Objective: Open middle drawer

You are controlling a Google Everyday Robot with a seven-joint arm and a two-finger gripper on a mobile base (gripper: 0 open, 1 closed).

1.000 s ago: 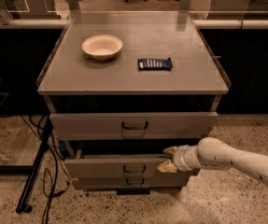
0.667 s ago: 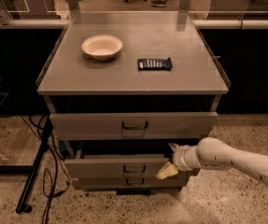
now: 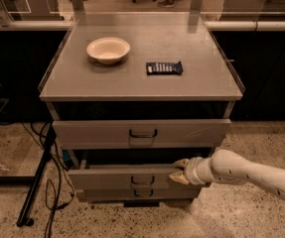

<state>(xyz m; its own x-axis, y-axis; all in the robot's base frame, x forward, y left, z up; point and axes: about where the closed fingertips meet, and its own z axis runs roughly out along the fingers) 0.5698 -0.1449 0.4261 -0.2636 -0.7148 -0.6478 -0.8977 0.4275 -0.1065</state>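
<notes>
In the camera view, a grey cabinet (image 3: pixel 142 86) with three drawers stands in the middle of the picture. The middle drawer (image 3: pixel 117 178) is low down, at about 6 o'clock, just under the tall top drawer (image 3: pixel 97 133) and just over the lowest drawer (image 3: pixel 107 194). Its small dark pull (image 3: pixel 142 180) sits in the middle of its flat front. The white arm (image 3: pixel 251 172) comes in from about 4 o'clock. The gripper (image 3: pixel 180 171) is at the 3 o'clock end of the middle drawer's front, well to the side of the pull. Its two fingers (image 3: pixel 181 161) are spread apart, one by the top edge of the front and one lower down on it. I cannot tell if they are squeezing the front. The drawer looks a little way out, because its front stands forward of the lowest drawer and a dark gap shows above it. I think the job is started but not done, and the drawer needs to come out much more. On top of the cabinet a white bowl (image 3: pixel 108 49) sits at 10 o'clock and a dark packet (image 3: pixel 164 68) sits at 2 o'clock.
</notes>
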